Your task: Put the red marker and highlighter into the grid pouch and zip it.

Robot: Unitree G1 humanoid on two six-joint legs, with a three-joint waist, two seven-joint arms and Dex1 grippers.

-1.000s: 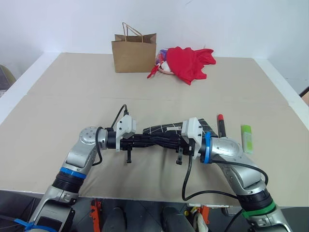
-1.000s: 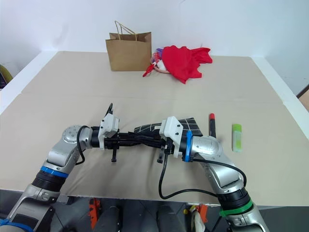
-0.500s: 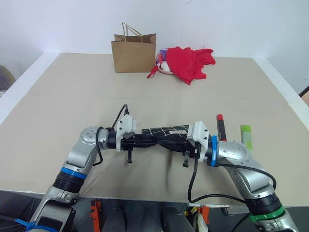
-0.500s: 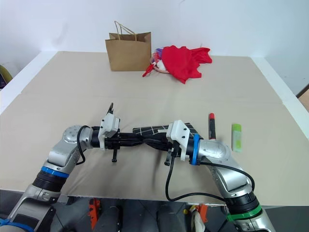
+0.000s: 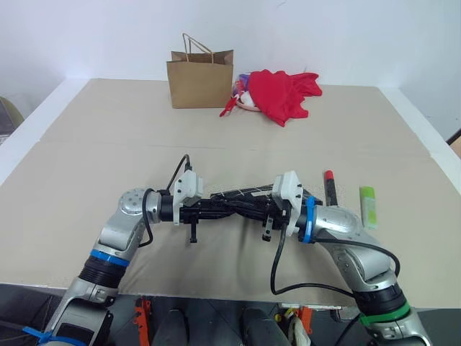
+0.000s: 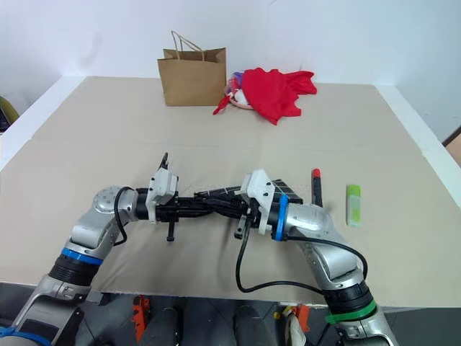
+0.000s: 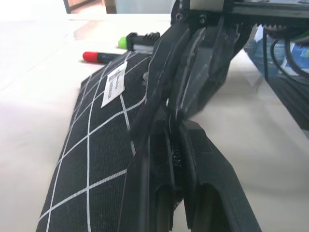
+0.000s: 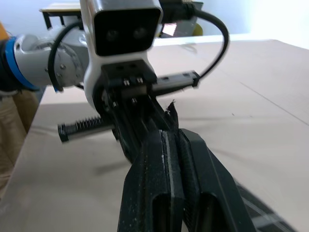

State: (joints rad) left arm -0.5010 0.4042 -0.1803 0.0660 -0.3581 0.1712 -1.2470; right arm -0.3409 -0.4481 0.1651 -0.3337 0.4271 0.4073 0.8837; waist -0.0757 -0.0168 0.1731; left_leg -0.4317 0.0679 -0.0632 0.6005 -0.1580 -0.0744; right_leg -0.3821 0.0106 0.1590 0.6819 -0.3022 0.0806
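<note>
I see both of my arms meeting over the near middle of the table (image 5: 108,137), with the grid pouch (image 5: 248,193) extending behind my right claw. The pouch is the landmark here: a flat black fabric piece with thin white grid lines and a small white label (image 7: 114,83), lifted off the table surface. My left claw (image 5: 232,207) comes in level from the pouch's left side, its two black fingers pressed together and pinching the pouch's upper edge. My right claw (image 5: 251,209) comes in from the pouch's right side, fingers likewise squeezed tight on that same edge; from the wrist views it looks as if they meet at the zipper line, though the fingers hide the exact spot.

Just to the right of the pouch, the red marker (image 5: 330,187) lies on the table, red cap pointing away from me. The highlighter (image 5: 368,205), lime green, lies a little further right of the marker, apart from it. Both are outside the pouch.

Well beyond the pouch, at the far side of the table, a brown paper bag (image 5: 200,78) stands upright, with a red cloth heap (image 5: 284,92) just to its right.
</note>
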